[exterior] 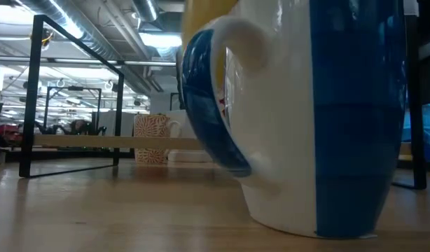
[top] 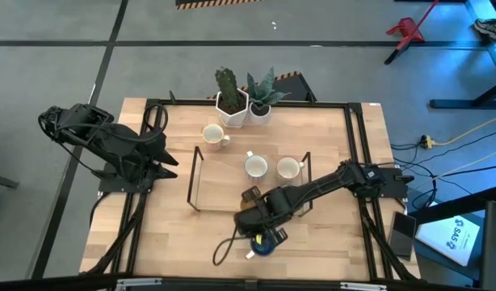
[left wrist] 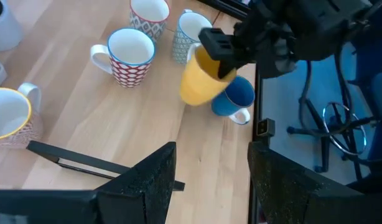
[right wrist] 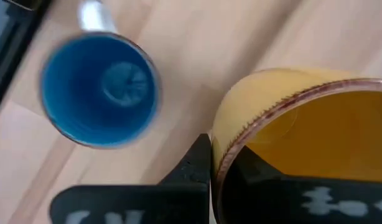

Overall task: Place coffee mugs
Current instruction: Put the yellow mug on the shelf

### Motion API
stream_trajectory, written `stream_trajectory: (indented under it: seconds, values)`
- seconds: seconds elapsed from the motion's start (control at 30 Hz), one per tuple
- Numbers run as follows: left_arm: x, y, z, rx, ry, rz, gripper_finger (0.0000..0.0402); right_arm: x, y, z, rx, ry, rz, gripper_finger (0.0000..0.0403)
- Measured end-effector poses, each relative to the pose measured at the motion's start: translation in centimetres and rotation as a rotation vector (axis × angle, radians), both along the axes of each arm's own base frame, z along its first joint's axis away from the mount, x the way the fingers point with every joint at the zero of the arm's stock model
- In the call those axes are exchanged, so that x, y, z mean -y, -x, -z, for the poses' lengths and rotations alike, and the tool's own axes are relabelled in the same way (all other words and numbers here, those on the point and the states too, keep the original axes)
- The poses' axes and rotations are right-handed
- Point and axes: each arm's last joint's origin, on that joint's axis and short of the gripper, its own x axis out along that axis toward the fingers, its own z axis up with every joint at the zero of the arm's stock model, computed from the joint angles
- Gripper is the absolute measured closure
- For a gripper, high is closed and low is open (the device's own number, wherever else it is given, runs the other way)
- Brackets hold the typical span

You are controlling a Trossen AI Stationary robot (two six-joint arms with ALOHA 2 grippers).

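My right gripper (top: pixel 258 217) reaches in from the table's right and is shut on a yellow mug (left wrist: pixel 200 79), just above the blue mug (top: pixel 265 243) that stands upright near the table's near edge. The blue mug (right wrist: pixel 99 88) shows its open mouth in the right wrist view and fills the low view (exterior: pixel 320 119). Three white mugs (top: pixel 256 166) (top: pixel 288 168) stand inside a black wire frame, and a fourth (top: pixel 213 135) stands beside it. My left gripper (left wrist: pixel 213 180) waits open at the table's left. My right gripper holds the yellow mug by its rim (right wrist: pixel 237 134), with one finger (right wrist: pixel 197 163) outside the wall and the other inside the mouth. The mug (exterior: pixel 208 10) is lifted clear of the table, tilted, right above the blue mug.
A black wire frame (top: pixel 193 174) stands mid-table. Two white pots with plants (top: pixel 232 109) sit at the far edge. Several patterned mugs (left wrist: pixel 125 53) show in the left wrist view. A dark cable (top: pixel 225 249) loops near the blue mug. Bare wood lies at the near left.
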Motion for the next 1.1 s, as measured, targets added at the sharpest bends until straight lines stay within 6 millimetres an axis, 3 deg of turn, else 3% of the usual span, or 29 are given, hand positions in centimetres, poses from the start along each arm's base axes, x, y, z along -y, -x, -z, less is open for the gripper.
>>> stream_trajectory:
  seconds: [0.3,0.53,0.8,1.1]
  values:
    - [-0.2,0.0,0.0,0.016,-0.036,-0.048,0.0208,1.6,-0.4,0.6,-0.063,-0.013,0.153,0.0402]
    - [-0.2,-0.1,0.0,0.018,-0.037,-0.057,0.0208,1.7,-0.8,1.1,-0.066,-0.033,0.167,0.0403]
    - [-0.2,-0.1,0.0,0.021,-0.043,-0.068,0.0208,1.6,-1.6,3.3,-0.137,-0.011,0.088,0.0403]
    - [-0.3,-0.1,0.0,0.023,-0.048,-0.075,0.0208,2.4,-1.8,3.5,-0.143,-0.003,0.034,0.0403]
